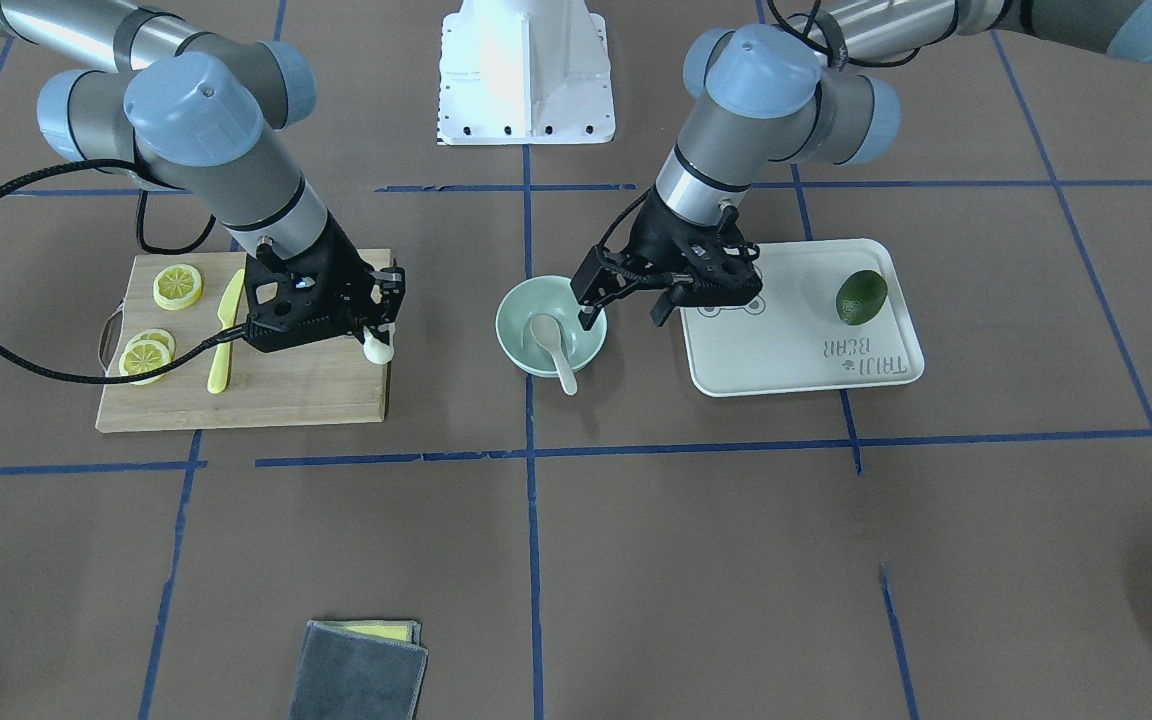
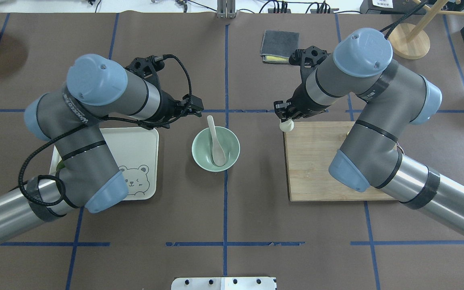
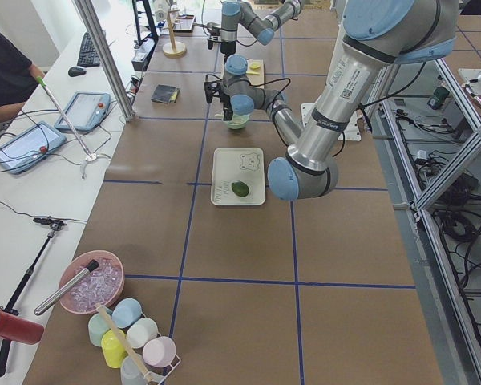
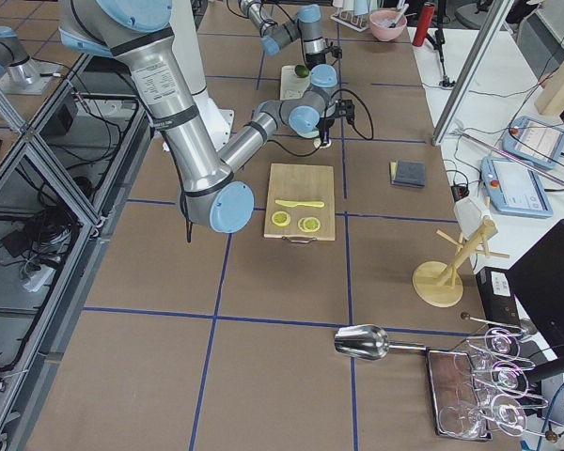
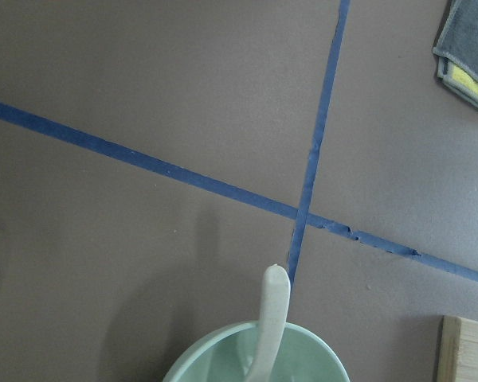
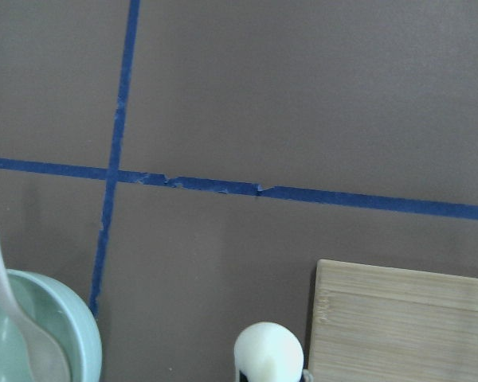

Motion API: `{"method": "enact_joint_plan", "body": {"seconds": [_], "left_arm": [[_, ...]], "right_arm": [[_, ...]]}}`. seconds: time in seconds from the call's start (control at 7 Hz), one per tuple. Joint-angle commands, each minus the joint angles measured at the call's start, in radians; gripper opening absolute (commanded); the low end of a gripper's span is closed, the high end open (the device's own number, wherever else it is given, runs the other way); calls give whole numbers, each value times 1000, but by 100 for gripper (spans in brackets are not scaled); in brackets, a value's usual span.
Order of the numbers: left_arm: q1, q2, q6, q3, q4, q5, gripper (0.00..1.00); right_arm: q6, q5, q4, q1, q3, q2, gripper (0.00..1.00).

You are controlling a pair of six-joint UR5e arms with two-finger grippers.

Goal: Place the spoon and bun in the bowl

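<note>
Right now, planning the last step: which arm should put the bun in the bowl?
Right: the right end effector holds the bun near the bowl; the left end effector is empty.

bowl [image 5: 319, 356] cut by bottom edge | bun [image 6: 268, 347] cut off below | tray [image 2: 136, 144] half under left arm [image 2: 83, 161]

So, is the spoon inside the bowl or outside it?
Inside. The spoon has its scoop on the bottom of the bowl, and its handle leans over the rim. The left gripper is open, not holding it.
</note>
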Motion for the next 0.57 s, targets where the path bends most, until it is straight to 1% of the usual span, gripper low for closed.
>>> {"method": "enact_joint_plan", "body": {"seconds": [0.0, 0.14, 0.29, 0.43], "left_arm": [[-108, 56, 237, -88, 162, -12, 100], [-150, 93, 340, -115, 199, -12, 100], [-202, 110, 436, -138, 274, -10, 100], [-264, 119, 541, -154, 337, -10, 100]], "right_arm": [[21, -25, 0, -58, -5, 72, 0], [53, -84, 0, -101, -23, 114, 0], [72, -102, 0, -132, -57, 151, 0], [87, -146, 2, -164, -101, 200, 0]]}}
